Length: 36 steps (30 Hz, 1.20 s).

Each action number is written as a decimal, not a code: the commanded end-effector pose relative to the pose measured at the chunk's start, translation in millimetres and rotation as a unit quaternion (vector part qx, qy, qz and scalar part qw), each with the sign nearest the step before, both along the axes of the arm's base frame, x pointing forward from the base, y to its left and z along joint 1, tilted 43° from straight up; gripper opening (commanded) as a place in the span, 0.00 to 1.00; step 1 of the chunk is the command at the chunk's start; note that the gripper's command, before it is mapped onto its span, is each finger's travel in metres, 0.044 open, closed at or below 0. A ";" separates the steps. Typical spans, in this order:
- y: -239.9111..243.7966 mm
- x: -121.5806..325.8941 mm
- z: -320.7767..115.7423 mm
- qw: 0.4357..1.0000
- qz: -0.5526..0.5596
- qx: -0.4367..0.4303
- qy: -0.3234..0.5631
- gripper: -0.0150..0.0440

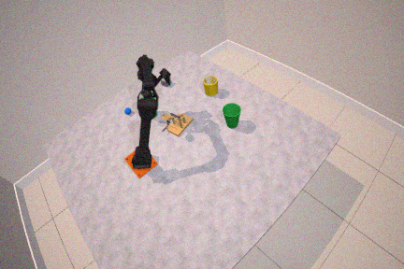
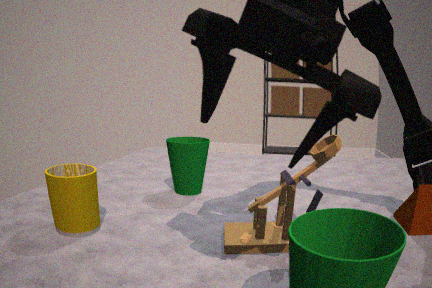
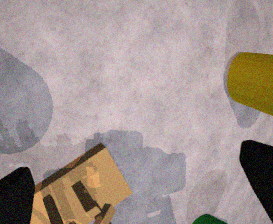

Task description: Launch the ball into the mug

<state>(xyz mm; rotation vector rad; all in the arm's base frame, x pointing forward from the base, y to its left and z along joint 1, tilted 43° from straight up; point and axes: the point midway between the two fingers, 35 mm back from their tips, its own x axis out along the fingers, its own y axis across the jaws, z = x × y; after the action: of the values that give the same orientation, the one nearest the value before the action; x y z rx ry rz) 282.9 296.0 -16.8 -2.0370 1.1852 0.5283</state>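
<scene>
A pale wall (image 1: 299, 18) (image 2: 100, 64) backs the bench (image 1: 262, 167) (image 2: 125, 259) (image 3: 127, 60). The catapult (image 1: 178, 131) (image 2: 237, 236) (image 3: 112, 175) sits away from its edges; no ball shows in its spoon (image 2: 319, 154). The fingers (image 1: 162, 96) (image 2: 248, 144) are wide, holding nothing. The yellow mug (image 1: 211, 89) (image 2: 75, 204) (image 3: 254, 82) stands nearer the far corner. Maybe it's loading time: find the ball first.

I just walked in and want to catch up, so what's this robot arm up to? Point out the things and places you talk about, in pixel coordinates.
The black robot arm's gripper (image 2: 247, 145) (image 3: 139, 167) is wide open and empty, above the small wooden catapult (image 1: 180, 127) (image 2: 252, 232) (image 3: 109, 175). The round yellow mug (image 1: 210, 88) (image 2: 75, 204) (image 3: 254, 82) stands apart from it. A small blue ball (image 1: 128, 111) lies off on the other side of the catapult.
</scene>
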 end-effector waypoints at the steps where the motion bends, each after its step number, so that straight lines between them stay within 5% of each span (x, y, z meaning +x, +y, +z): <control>1: 7.6 14.1 11.5 0.998 -0.026 0.047 -0.025 1.00; 18: 27.4 89.4 57.9 0.949 -0.151 0.239 -0.142 1.00; 36: 25.8 177.2 137.0 0.813 -0.274 0.438 -0.268 1.00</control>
<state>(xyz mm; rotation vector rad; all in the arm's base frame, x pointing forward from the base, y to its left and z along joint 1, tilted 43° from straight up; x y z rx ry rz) 448.6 321.7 103.6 -0.9718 0.8992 0.1463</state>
